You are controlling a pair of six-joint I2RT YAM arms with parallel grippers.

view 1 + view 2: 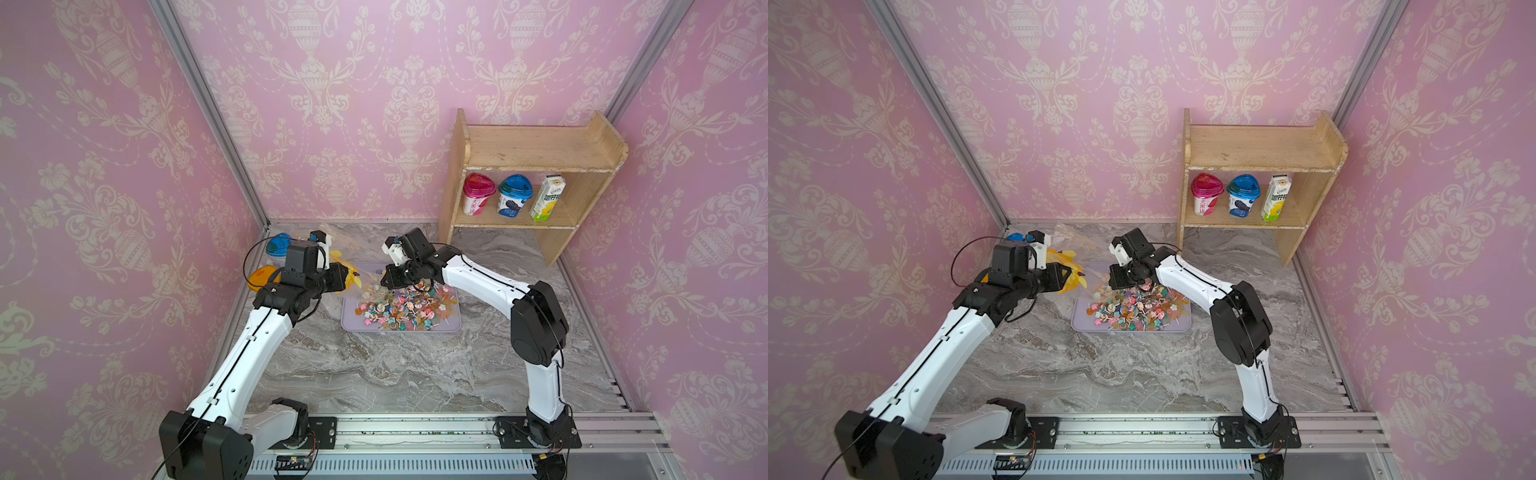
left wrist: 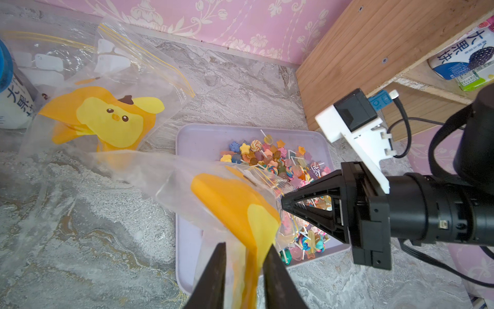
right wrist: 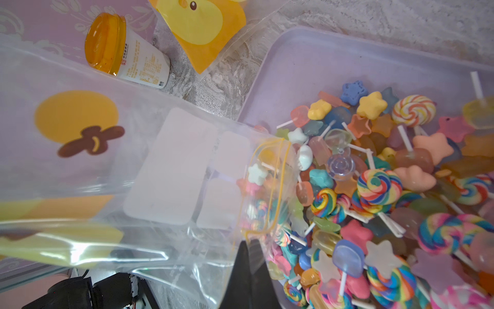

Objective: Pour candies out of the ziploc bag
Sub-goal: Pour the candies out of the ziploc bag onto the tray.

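bench notes. clear zip bag [image 2: 230,203] with an orange and yellow print is strung between the two arms, above the back-left part of a pale lilac tray [image 1: 349,320].

right gripper [image 2: 283,204]: fingers closed together, pinching the yellow zip edge at the bag's mouth. mouth gapes toward the tray and sits against the heap.

left gripper [image 2: 247,248]: fingers stand apart. the bag's orange bottom end hangs in the gap between them, not squeezed. reads as let go.

candies [image 1: 405,309]: nearly all lie in the tray in a loose pile toward its right and middle. stars, flower shapes and swirl lollipops on white sticks. a few sit just inside the bag's mouth in the right wrist view [image 3: 256,174]. rest of the bag looks empty.

a second bag [image 2: 112,117] with a duck print lies on the marble table [image 1: 374,374] behind the tray. orange-lidded cup [image 3: 107,42] and blue-lidded cup [image 1: 277,245] are at the far left. wooden shelf [image 1: 536,145] at the back right holds two cups and a carton.
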